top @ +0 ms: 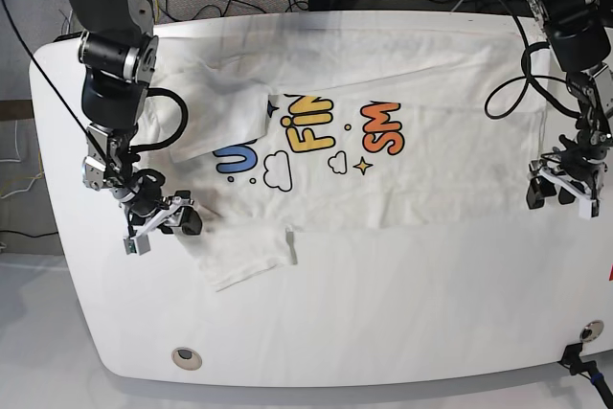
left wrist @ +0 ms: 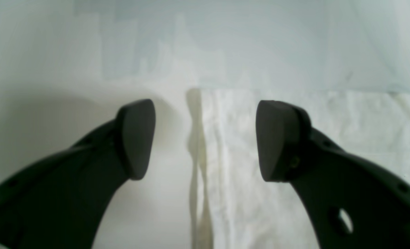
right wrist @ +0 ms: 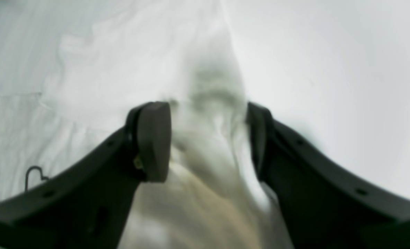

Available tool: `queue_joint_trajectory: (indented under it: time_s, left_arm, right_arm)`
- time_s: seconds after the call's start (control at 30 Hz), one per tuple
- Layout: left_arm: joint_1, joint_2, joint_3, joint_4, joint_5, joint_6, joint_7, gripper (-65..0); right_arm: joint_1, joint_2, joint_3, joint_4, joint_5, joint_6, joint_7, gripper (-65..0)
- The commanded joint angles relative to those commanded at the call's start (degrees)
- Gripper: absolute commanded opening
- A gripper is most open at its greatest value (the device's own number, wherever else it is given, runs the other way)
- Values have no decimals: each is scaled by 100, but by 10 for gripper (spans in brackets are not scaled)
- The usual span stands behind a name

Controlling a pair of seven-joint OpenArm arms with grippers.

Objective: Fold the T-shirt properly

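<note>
i see the white cotton t-shirt with the blue, yellow and orange print (top: 335,141) lying print-up across the white table (top: 383,323), mostly spread out, with one sleeve flipped over the start of the lettering and the near edge rumpled. i judge the folding under way: the far long side is folded over the print, and the near one is yet to be brought in. my right gripper (top: 161,221) sits at the shirt's edge on the base view's left; its wrist view shows bunched cloth standing between the pads, jaws partly apart, and i cannot tell if it is truly pinched. my left gripper (left wrist: 205,138) is wide apart and holds nothing, straddling the hem edge. only the wrist views show that cloth gap; only the base view shows the whole layout and the print.
</note>
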Motion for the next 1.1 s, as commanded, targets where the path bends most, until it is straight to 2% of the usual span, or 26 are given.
queue_joint_trajectory:
  time_s: [0.13, 0.47, 0.53, 0.63, 0.73, 0.8, 0.87, 1.1]
  left_arm:
    - [53, 0, 0, -9, 0, 0, 0, -218]
    - [105, 9, 0, 9, 0, 0, 0, -219]
    - [105, 9, 0, 9, 0, 0, 0, -220]
    - [114, 9, 0, 9, 0, 0, 0, -222]
    - [114, 9, 0, 9, 0, 0, 0, -222]
    - [114, 9, 0, 9, 0, 0, 0, -222]
    - [114, 9, 0, 9, 0, 0, 0, -222]
    - [114, 9, 0, 9, 0, 0, 0, -222]
  right_arm:
    - [18, -79, -9, 431, 0, 0, -422, -324]
    - [281, -79, -18, 519, 0, 0, -448, -334]
    - [299, -79, -176, 519, 0, 0, -536, -382]
    - [308, -70, -642, 519, 0, 0, -545, -494]
    - [290, -105, -765, 519, 0, -18, -545, -591]
    - [273, -105, -765, 519, 0, -18, -536, -630]
    - [264, -105, -765, 519, 0, -18, -536, -650]
    - [264, -79, -765, 519, 0, -18, -536, -650]
